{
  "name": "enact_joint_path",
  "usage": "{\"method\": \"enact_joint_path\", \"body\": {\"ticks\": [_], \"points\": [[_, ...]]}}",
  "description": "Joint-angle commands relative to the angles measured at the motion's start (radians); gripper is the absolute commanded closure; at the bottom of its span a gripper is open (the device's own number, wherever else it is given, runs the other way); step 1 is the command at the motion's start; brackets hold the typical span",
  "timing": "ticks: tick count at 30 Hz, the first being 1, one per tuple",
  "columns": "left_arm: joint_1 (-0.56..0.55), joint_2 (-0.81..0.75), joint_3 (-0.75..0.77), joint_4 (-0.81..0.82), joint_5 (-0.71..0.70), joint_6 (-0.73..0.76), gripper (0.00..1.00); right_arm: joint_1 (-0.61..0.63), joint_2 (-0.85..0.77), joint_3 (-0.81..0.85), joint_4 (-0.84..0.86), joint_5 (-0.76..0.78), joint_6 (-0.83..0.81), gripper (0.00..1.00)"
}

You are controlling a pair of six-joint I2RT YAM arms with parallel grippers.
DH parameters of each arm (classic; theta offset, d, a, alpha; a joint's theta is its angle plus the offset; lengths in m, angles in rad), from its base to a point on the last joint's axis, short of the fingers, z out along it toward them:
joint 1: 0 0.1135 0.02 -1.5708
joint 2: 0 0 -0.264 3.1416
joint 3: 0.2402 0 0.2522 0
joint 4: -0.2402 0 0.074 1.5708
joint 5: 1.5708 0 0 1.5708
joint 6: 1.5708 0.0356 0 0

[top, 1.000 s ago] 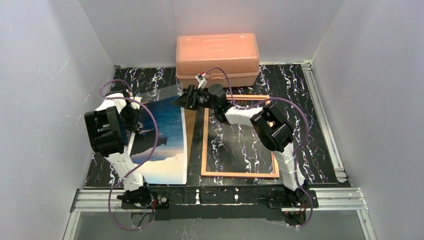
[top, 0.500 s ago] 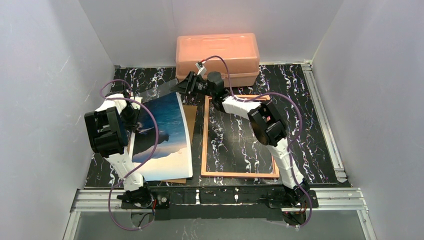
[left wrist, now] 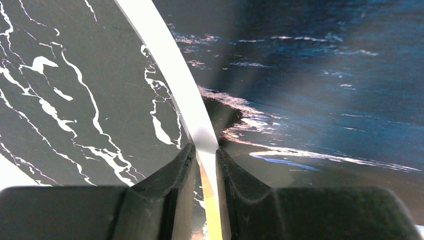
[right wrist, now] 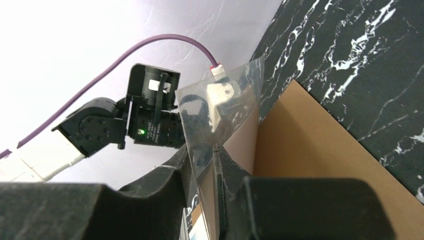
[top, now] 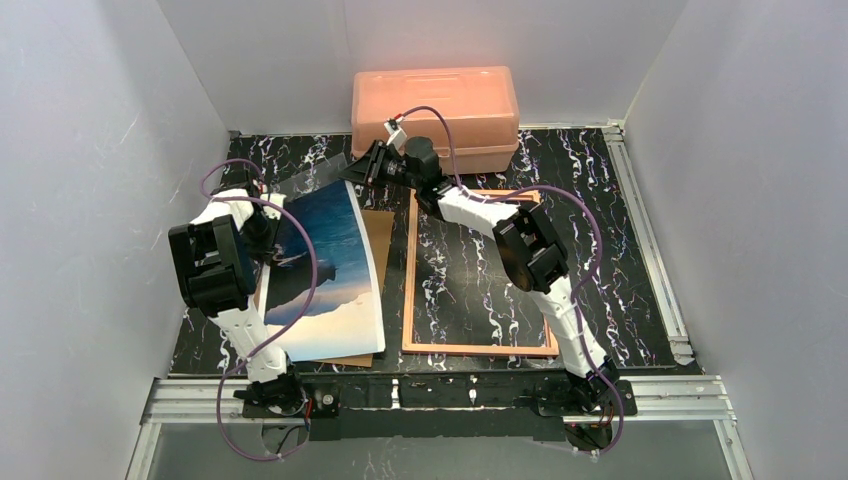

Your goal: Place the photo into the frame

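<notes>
The photo (top: pixel 325 270), blue sea and sky, arches up from the table's left side. My left gripper (top: pixel 265 232) is shut on its left edge. In the left wrist view the white margin (left wrist: pixel 165 65) runs down between the fingertips of that gripper (left wrist: pixel 205 150), with the dark print (left wrist: pixel 310 75) to its right. The frame (top: pixel 409 280) lies flat at centre, tan-orange side up, marble showing through it. My right gripper (top: pixel 362 165) is behind the photo, near the box. Its jaws (right wrist: pixel 201 150) are closing on a corner of a clear sheet (right wrist: pixel 220 105).
A brown backing board (top: pixel 376 230) lies under the photo and shows past its right and near edges. A salmon-pink lidded box (top: pixel 435 105) stands at the back wall. White walls close in both sides. A metal rail (top: pixel 640 230) runs along the right.
My right gripper moved back and left toward the box and its jaws nearly closed on the clear sheet's corner. The photo's right side shifted, uncovering more of the brown board.
</notes>
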Motion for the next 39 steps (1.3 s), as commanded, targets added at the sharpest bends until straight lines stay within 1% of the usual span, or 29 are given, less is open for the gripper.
{"method": "enact_joint_path", "body": {"ticks": [1,3,4,6,8,11,12,15,16,18,20,21,23,25,29,31,32,34,39], "points": [[0.005,0.012,-0.046,0.035,0.002,0.024,0.80,0.015,0.023,0.103,0.007,0.035,-0.018,0.71],[0.005,0.007,-0.051,0.034,0.003,0.027,0.81,0.021,0.040,0.129,0.000,0.033,-0.011,0.71],[0.005,0.006,-0.052,0.035,0.005,0.029,0.81,0.024,0.048,0.138,0.002,0.035,-0.008,0.68],[0.005,0.007,-0.055,0.035,0.005,0.033,0.81,0.029,0.069,0.165,0.008,0.039,-0.002,0.56],[0.006,0.006,-0.058,0.036,0.005,0.036,0.82,0.030,0.090,0.207,-0.025,0.055,-0.008,0.55],[0.006,0.003,-0.060,0.037,0.005,0.041,0.83,0.033,0.121,0.281,-0.094,0.065,-0.017,0.62],[0.006,0.001,-0.060,0.038,0.006,0.042,0.83,0.033,0.125,0.287,-0.100,0.065,-0.017,0.65],[0.006,0.000,-0.062,0.038,0.011,0.043,0.83,0.033,0.113,0.265,-0.095,0.074,-0.020,0.67],[0.006,0.000,-0.062,0.039,0.011,0.043,0.83,0.033,0.108,0.259,-0.091,0.078,-0.019,0.69],[0.006,0.003,-0.060,0.037,0.011,0.043,0.83,0.033,0.097,0.253,-0.091,0.087,-0.025,0.76],[0.006,0.001,-0.060,0.035,0.011,0.043,0.83,0.034,0.074,0.235,-0.088,0.100,-0.032,0.89],[0.006,-0.003,-0.057,0.031,0.012,0.041,0.84,0.034,0.058,0.220,-0.084,0.106,-0.039,0.92],[0.016,-0.010,-0.041,0.008,0.034,0.035,0.83,0.035,0.015,0.179,-0.080,0.120,-0.060,0.94],[0.036,-0.018,-0.002,-0.043,0.105,0.017,0.81,0.037,-0.040,0.122,-0.085,0.140,-0.094,0.94],[0.093,-0.026,0.116,-0.192,0.256,0.004,0.67,0.036,-0.167,0.010,-0.107,0.198,-0.180,0.94],[0.101,-0.037,0.142,-0.248,0.297,0.024,0.61,0.036,-0.219,-0.047,-0.111,0.217,-0.217,0.94],[0.100,-0.048,0.137,-0.263,0.307,0.042,0.59,0.036,-0.240,-0.069,-0.115,0.221,-0.230,0.94],[0.098,-0.070,0.104,-0.269,0.316,0.072,0.57,0.037,-0.279,-0.106,-0.117,0.228,-0.246,0.94],[0.098,-0.102,-0.007,-0.241,0.294,0.121,0.56,0.036,-0.344,-0.196,-0.099,0.235,-0.255,0.92]]}}
